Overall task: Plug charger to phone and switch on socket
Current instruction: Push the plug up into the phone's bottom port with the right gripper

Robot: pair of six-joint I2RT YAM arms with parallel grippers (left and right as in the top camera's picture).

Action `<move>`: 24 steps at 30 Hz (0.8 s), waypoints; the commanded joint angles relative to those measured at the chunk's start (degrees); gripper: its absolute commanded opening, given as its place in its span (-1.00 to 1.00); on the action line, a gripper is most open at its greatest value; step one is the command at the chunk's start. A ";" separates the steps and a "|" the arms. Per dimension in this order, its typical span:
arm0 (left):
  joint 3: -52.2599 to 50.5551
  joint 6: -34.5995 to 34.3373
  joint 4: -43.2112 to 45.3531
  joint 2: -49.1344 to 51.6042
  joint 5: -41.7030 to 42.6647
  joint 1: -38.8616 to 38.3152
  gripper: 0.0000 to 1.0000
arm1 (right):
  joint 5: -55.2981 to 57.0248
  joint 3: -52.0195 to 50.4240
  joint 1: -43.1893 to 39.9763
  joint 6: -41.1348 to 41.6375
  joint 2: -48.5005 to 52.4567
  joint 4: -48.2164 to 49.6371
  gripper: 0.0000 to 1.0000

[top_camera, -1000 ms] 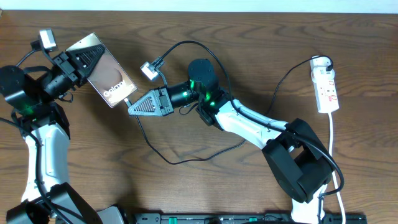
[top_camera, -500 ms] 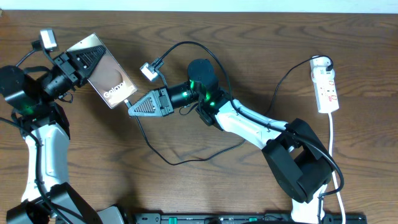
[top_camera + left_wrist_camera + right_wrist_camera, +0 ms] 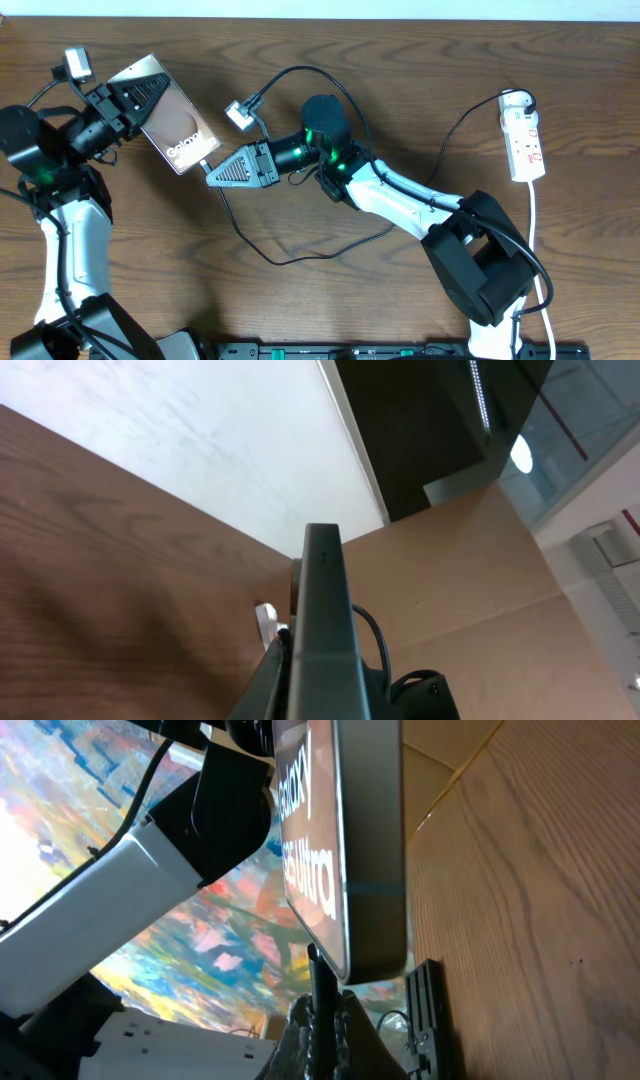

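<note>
Left side of the table point(image 3: 400, 70): the left gripper point(image 3: 138, 100) is clamped tight on the phone point(image 3: 178, 122), gripping it at the upper-left end. The phone lies on a diagonal in the overhead view, bronze-grey face up with white "Galaxy" lettering showing and its lower end toward the table centre. In the left wrist view the phone point(image 3: 325, 620) is seen edge-on as a narrow dark slab running straight out from the camera. Its underside does not touch the wood.

Centre: the right gripper point(image 3: 212, 172) points left at the phone's lower end, jaws closed on the plug tip of the charger point(image 3: 262, 255). In the right wrist view the thin black plug point(image 3: 318, 975) rises from between the fingers point(image 3: 300, 1030) and meets the bottom edge of the phone point(image 3: 370, 840). "Ultra" is legible on the phone's face there. Contact is visible; whether the plug is fully seated cannot be told.

From the gripper, the charger cable loops down across the table, then runs right and climbs toward the far edge.

Right side: the socket point(image 3: 526, 140) lies flat near the right edge, well apart from both grippers. A black plug sits at its far end and a white cord point(image 3: 535, 230) trails toward the near edge. The switch position is too small to read.
</note>
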 commanded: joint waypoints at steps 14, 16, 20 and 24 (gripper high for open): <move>0.55 -2.95 0.33 -0.72 5.75 -0.87 -0.85 | 5.46 0.37 -0.50 -2.32 0.28 -1.22 -0.98; 0.55 -2.95 0.33 -0.74 5.29 -0.87 -0.85 | 5.68 0.37 -0.48 -1.88 0.28 -2.64 -0.98; 0.55 -2.93 0.35 -0.72 5.46 -0.87 -0.85 | 6.14 0.37 -0.48 -1.90 0.28 -3.76 -0.98; 0.55 -2.82 0.72 -0.74 6.91 -0.87 -0.85 | 6.93 0.37 -0.50 -1.88 0.28 -3.72 -0.98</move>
